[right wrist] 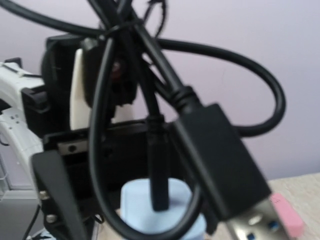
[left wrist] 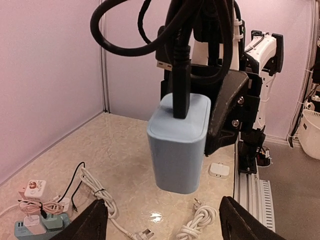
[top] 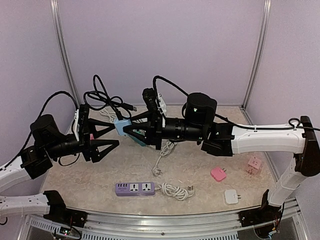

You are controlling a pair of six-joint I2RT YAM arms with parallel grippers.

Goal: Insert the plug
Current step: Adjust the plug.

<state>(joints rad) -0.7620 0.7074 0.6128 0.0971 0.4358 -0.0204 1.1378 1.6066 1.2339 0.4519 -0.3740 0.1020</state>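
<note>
While the right gripper (top: 131, 126) has the blue charger block (top: 121, 126) pinched up above the table (top: 75, 175), the black plug (left wrist: 181, 95) sits pushed into the block's top face, and its black cable (top: 105, 97) loops off toward 11 o'clock in the overhead shot. From the left wrist cam you can see one black finger (left wrist: 227, 110) of the right gripper pressed against the block's 3 o'clock side. The left gripper (top: 116, 133) is at 9 o'clock of the block with its jaws spread wide, and both fingertips (left wrist: 95, 220) are clear of the block, grabbing nothing. The right wrist cam is pretty blurry, mostly filled by the cable's free USB connector (right wrist: 225, 170) right up close. Down on the table, a purple power strip (top: 135, 188) lies at 6 o'clock of the block, with a coiled white cord (top: 175, 190) at its 3 o'clock end. A pink adapter (top: 218, 173) and a white adapter (top: 231, 196) sit further out around 4 o'clock.
</note>
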